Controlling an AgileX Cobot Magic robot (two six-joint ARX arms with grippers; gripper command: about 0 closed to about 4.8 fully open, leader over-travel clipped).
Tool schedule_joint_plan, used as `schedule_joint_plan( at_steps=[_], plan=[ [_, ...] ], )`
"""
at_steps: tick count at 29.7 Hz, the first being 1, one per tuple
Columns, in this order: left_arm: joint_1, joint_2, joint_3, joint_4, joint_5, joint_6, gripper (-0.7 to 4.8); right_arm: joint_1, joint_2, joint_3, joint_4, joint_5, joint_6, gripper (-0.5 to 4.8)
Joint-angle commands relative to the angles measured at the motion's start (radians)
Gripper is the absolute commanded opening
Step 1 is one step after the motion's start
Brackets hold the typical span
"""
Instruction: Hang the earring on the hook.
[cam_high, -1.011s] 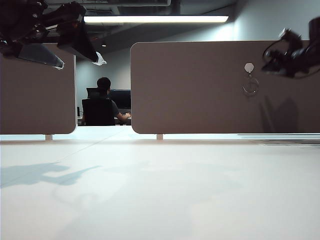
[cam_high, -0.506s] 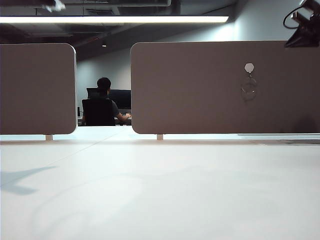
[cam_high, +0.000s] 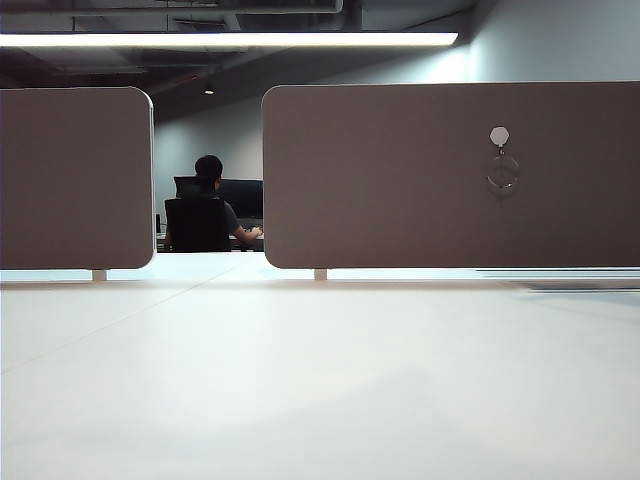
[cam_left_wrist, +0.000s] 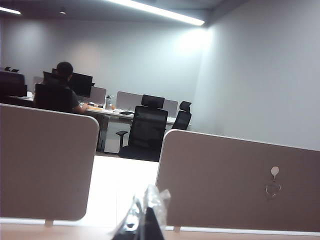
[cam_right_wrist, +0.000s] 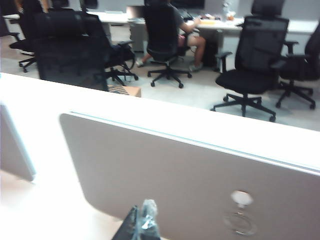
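A thin metal earring (cam_high: 502, 173) hangs from the small pale hexagonal hook (cam_high: 499, 135) mounted high on the brown divider panel (cam_high: 400, 180) at the far edge of a white table (cam_high: 320, 380), its hoop resting flat against the panel just below the plate. From the table-level camera neither robot arm is in sight; only the two rounded panels, the gap between them and the office beyond can be seen, where a person (cam_high: 212, 200) sits with their back turned at a desk with monitors under a long ceiling light (cam_high: 230, 39). The left gripper (cam_left_wrist: 145, 220) shows only in its own wrist camera, raised near the near side of the panels and well apart from the hook (cam_left_wrist: 274, 171) and the earring (cam_left_wrist: 273, 188); its film-wrapped fingertips (cam_left_wrist: 156, 200) stand pressed together, closed on nothing. The right gripper (cam_right_wrist: 142, 222) likewise appears only in its wrist camera, looking down over the top of the panel (cam_right_wrist: 165, 180), with the hook (cam_right_wrist: 242, 198) and the hoop of the earring (cam_right_wrist: 240, 222) off to one side and clear of it; its wrapped tips (cam_right_wrist: 148, 212) also meet, jaws closed and empty. Black office chairs (cam_right_wrist: 252, 65) stand on the floor behind the divider.
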Motion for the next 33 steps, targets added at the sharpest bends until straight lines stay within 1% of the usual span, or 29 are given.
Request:
schedule_joint_plan(
  at_steps=[1, 3, 6, 9, 11, 14, 17, 21, 24, 27, 30, 33],
  plan=[
    [0.000, -0.098, 0.003, -0.135, -0.005, -0.014, -0.06, 0.086, -0.077, 0.001, -0.087, 0.057, -0.065, -0.05],
    [0.000, -0.143, 0.002, -0.159, -0.005, -0.014, -0.06, 0.129, -0.118, -0.003, -0.133, 0.077, -0.091, -0.05],
    [0.000, -0.143, 0.013, -0.199, -0.003, -0.015, -0.06, 0.172, -0.176, -0.043, -0.158, 0.095, -0.112, -0.06],
    [0.001, -0.143, 0.013, -0.253, 0.003, -0.015, -0.06, 0.218, -0.268, -0.151, -0.143, 0.132, -0.115, -0.05],
    [0.001, -0.143, 0.012, -0.291, 0.000, -0.014, -0.06, 0.240, -0.348, -0.262, -0.131, 0.164, -0.117, -0.05],
    [0.000, -0.143, -0.002, -0.323, -0.013, -0.014, -0.06, 0.240, -0.499, -0.484, -0.069, 0.167, -0.110, -0.05],
    [0.000, -0.143, -0.041, -0.320, -0.010, -0.015, -0.06, 0.247, -0.678, -0.759, 0.063, 0.161, -0.036, -0.06],
    [0.000, -0.143, -0.117, -0.304, 0.067, -0.057, -0.06, 0.291, -0.918, -1.114, 0.220, 0.164, 0.037, -0.05],
    [0.000, -0.143, -0.188, -0.295, 0.087, -0.060, -0.06, 0.306, -1.088, -1.358, 0.288, 0.173, 0.087, -0.05],
    [0.000, -0.143, -0.257, -0.251, 0.108, -0.060, -0.06, 0.323, -1.219, -1.560, 0.327, 0.177, 0.137, -0.06],
    [0.000, -0.143, -0.324, -0.198, 0.116, -0.062, -0.06, 0.326, -1.349, -1.744, 0.345, 0.203, 0.157, -0.05],
    [0.000, -0.143, -0.374, -0.178, 0.115, -0.098, -0.06, 0.327, -1.445, -1.907, 0.413, 0.195, 0.237, -0.05]
  ],
)
